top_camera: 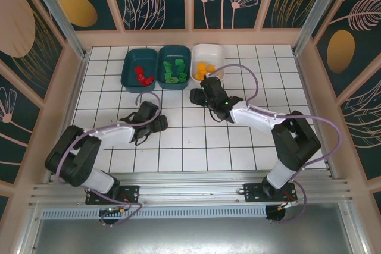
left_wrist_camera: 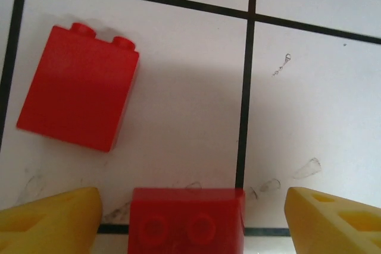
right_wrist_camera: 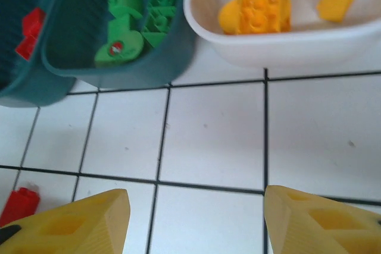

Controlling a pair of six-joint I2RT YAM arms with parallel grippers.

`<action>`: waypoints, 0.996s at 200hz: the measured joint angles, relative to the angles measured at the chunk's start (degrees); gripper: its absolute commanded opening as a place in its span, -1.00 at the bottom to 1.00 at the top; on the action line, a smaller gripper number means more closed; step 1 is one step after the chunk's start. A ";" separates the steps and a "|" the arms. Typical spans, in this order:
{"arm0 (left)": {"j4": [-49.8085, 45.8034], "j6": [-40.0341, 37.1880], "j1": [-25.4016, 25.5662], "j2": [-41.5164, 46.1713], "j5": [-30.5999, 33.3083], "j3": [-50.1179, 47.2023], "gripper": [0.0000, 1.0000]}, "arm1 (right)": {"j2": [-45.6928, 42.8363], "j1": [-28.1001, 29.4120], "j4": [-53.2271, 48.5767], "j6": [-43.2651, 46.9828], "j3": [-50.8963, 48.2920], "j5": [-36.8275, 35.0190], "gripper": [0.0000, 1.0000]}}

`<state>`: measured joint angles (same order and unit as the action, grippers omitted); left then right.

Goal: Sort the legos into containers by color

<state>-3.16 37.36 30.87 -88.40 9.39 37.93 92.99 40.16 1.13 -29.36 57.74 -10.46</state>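
Note:
Between the yellow fingers of my open left gripper (left_wrist_camera: 190, 209) a red lego (left_wrist_camera: 186, 221) sits on the floor, studs toward the camera, with a gap on each side. A second red lego (left_wrist_camera: 77, 87) lies on its side ahead and to the left. From above, the left gripper (top_camera: 155, 121) is low over the tiles. My right gripper (top_camera: 197, 96) is open and holds nothing, just in front of the tubs. Red legos (top_camera: 143, 75) fill the left teal tub (top_camera: 126, 69), green legos (right_wrist_camera: 128, 22) the middle teal tub (right_wrist_camera: 137, 72), and orange-yellow legos (right_wrist_camera: 256, 4) the white tub (right_wrist_camera: 286, 49).
The three tubs stand side by side at the back of the tiled floor. A red lego (right_wrist_camera: 18, 205) lies at the lower left of the right wrist view. Wooden walls enclose the floor, and purple cables (top_camera: 250, 78) loop over the right arm.

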 measured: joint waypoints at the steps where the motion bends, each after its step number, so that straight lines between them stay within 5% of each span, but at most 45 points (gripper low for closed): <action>1: -0.26 -0.26 0.11 -0.17 0.15 0.24 0.55 | -0.04 0.00 0.00 0.00 -0.09 0.00 0.24; 126: -6.08 -4.22 1.77 -3.78 4.48 4.92 -0.23 | -6.29 -2.36 2.14 -1.07 -4.68 -0.46 0.23; 199: -8.83 -4.46 1.77 2.99 1.64 7.87 -0.28 | -6.84 -2.58 2.08 -1.07 -4.98 -0.63 0.23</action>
<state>-11.99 32.91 32.64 -85.41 11.03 45.80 86.15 37.58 3.20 -30.44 52.75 -11.09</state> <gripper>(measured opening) 0.425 0.614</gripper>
